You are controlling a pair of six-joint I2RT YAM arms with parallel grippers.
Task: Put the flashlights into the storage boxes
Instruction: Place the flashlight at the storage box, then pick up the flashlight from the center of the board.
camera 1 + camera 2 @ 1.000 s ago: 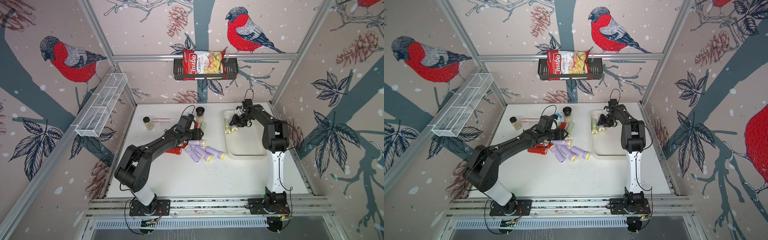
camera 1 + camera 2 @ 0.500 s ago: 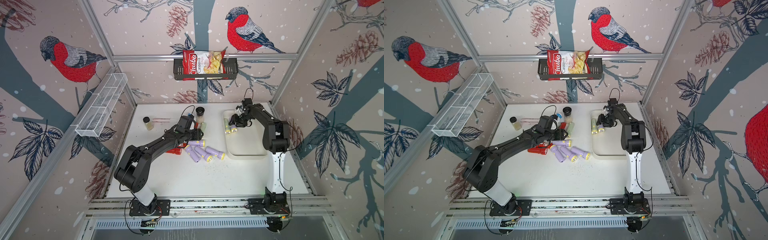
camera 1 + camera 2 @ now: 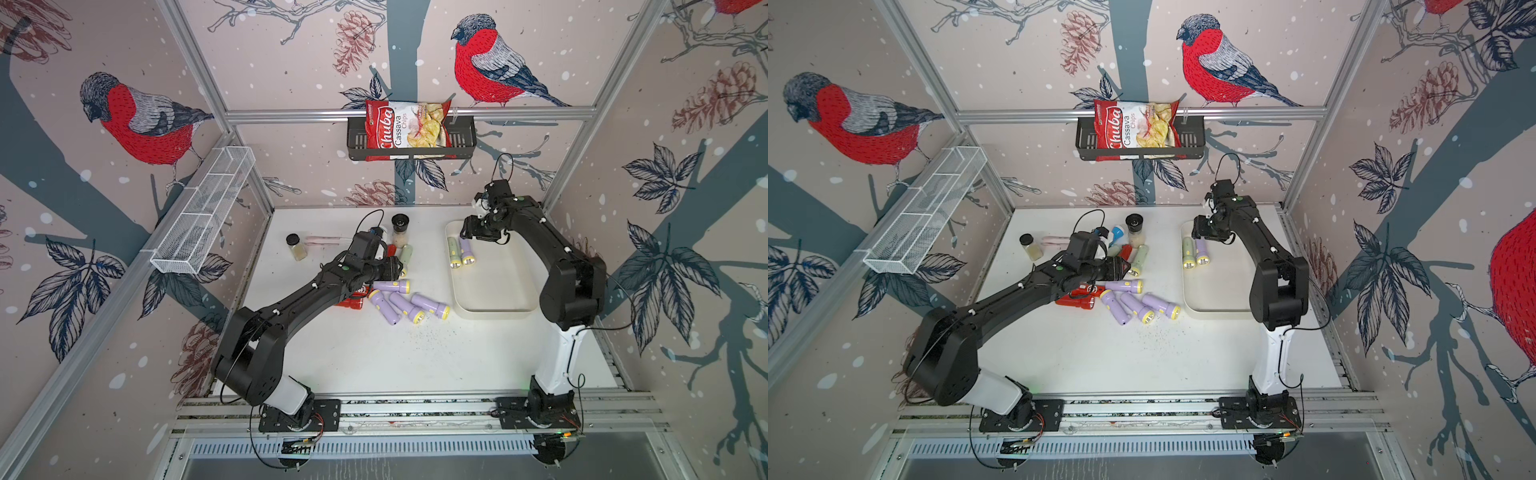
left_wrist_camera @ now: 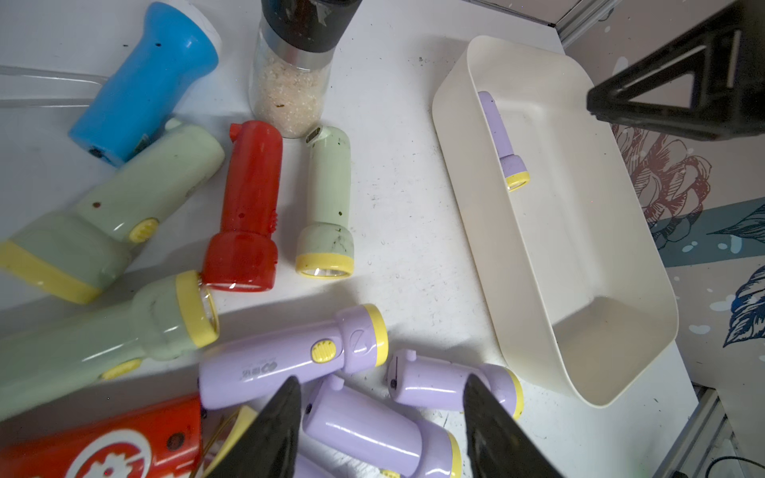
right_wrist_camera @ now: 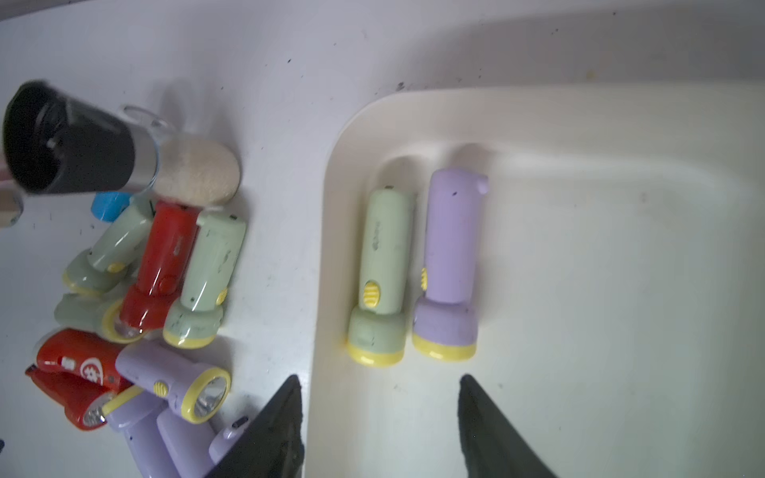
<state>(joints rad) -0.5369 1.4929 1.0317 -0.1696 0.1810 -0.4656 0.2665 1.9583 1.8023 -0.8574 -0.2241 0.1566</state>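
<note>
The cream storage box (image 3: 494,309) lies at the right of the table. A pale green flashlight (image 5: 378,273) and a lilac flashlight (image 5: 449,265) lie side by side at its far end. My right gripper (image 5: 378,378) is rising well above them, open and empty. Left of the box lies a pile of flashlights: lilac ones (image 3: 430,306), red ones (image 3: 349,301), pale green ones (image 4: 327,198) and a blue one (image 4: 145,82). My left gripper (image 4: 381,383) hangs open over the lilac ones, its fingers to either side of one lilac flashlight (image 4: 360,426), holding nothing.
A tall black-capped grinder jar (image 3: 400,228) stands right behind the pile, and a small jar (image 3: 296,246) stands farther left. A white wire basket (image 3: 203,216) hangs on the left wall. A black wall basket (image 3: 461,143) holds a chips bag.
My right gripper has opened and let go of the lilac flashlight, which now lies in the box beside the green one. The left arm has hardly moved.
</note>
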